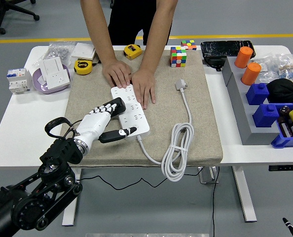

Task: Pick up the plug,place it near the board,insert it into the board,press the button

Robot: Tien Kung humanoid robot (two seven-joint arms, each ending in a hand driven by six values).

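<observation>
L hand (pixel 103 123) came in from the lower left over the beige mat (pixel 201 133) on the counter (pixel 18 128); fingers (pixel 108 108) were spread and loose, holding nothing, thumb stretched toward the near end of the white power strip (pixel 130 109), fingertips resting at its left edge. Just beyond the fingers, a person's hands (pixel 131 81) pressed flat on the strip's far end. Well to the fingers' right lay the plug (pixel 181 85), its white cable (pixel 177 148) coiled nearer the counter's front edge. Only R hand's fingertip was in view.

White plug (pixel 181 85) lies unplugged right of white board (pixel 130 110) — apart
</observation>
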